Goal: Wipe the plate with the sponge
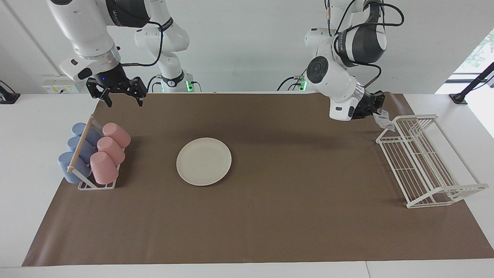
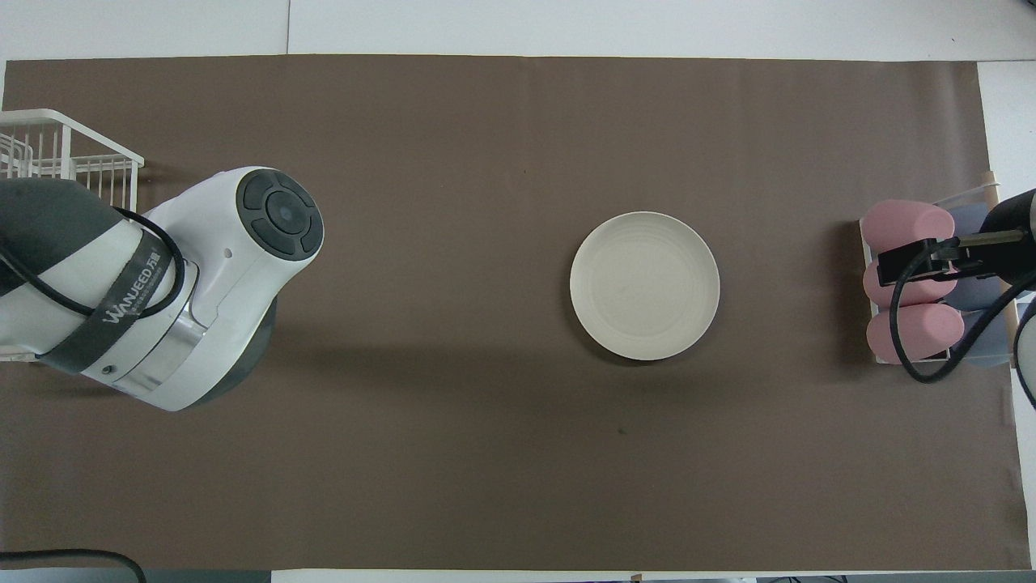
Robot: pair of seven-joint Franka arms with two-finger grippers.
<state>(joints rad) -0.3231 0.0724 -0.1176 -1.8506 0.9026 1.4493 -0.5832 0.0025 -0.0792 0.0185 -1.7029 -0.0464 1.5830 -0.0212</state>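
Note:
The cream-white plate (image 1: 203,161) lies flat on the brown mat, toward the right arm's end of the middle; it also shows in the overhead view (image 2: 644,285). The silvery mesh sponge (image 1: 384,120) hangs from my left gripper (image 1: 375,109), which is shut on it at the white wire rack's corner nearest the robots. In the overhead view the left arm covers that gripper and the sponge. My right gripper (image 1: 123,101) is open and empty, raised near the cup holder, and waits. In the overhead view it (image 2: 923,263) shows over the pink cups.
A white wire rack (image 1: 424,162) stands at the left arm's end of the mat (image 2: 73,162). A holder with pink cups (image 1: 110,152) and blue cups (image 1: 77,150) lying on their sides stands at the right arm's end. The brown mat (image 1: 270,216) covers the table.

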